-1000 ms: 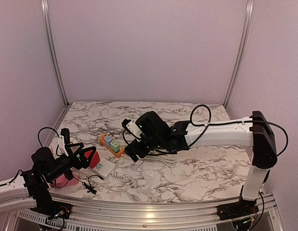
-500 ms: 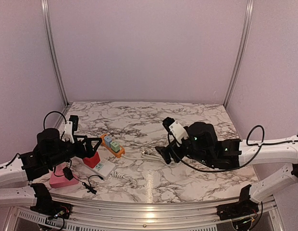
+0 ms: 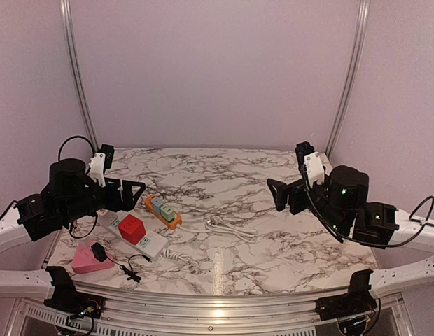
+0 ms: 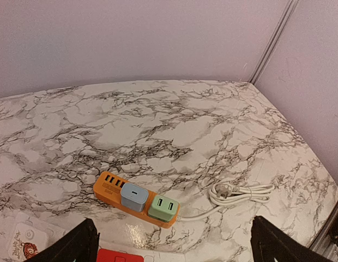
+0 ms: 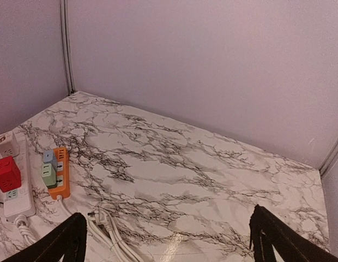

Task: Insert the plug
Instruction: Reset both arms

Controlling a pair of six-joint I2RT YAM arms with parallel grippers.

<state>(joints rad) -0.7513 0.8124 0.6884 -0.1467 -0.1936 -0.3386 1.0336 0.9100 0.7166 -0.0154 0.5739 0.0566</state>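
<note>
- Pale lilac walls with aluminium corner posts [image 3: 75, 77] enclose a glossy tabletop [image 3: 273, 245] patterned as white marble, veined in grey and black.
- On the left half lies a slim, rectangular orange power strip [image 4: 109, 185] with a row of small ports at one end. A rounded blue adapter [image 4: 133, 196] and a green adapter [image 4: 163, 208] with two slots sit plugged into it side by side.
- A white cord [image 4: 251, 191] runs from the strip's green end to a loose, flattened coil. There the white plug [image 4: 221, 191] rests flat on the marble near the tabletop's middle, to the right of the orange strip in the top view.
- Nearer the arms, a white power strip [image 3: 148, 241] carries a red cube adapter [image 3: 131, 229]. A red printed mark on the white casing is too small to read.
- A pink box [image 3: 84, 260] with a small black adapter [image 3: 99, 252] on top sits at the near left corner, with a thin black lead [image 3: 131, 269] beside it.
- The left fingers [image 4: 82, 245], black and angular, are spread as wide as they go and hold nothing, raised above the tabletop's left side. The plug lies well apart from them, ahead and toward their right.
- The right fingers [image 5: 68, 240] are likewise spread wide and empty, raised over the right side. The plug lies well apart from them, low and to the left in the right wrist view.
</note>
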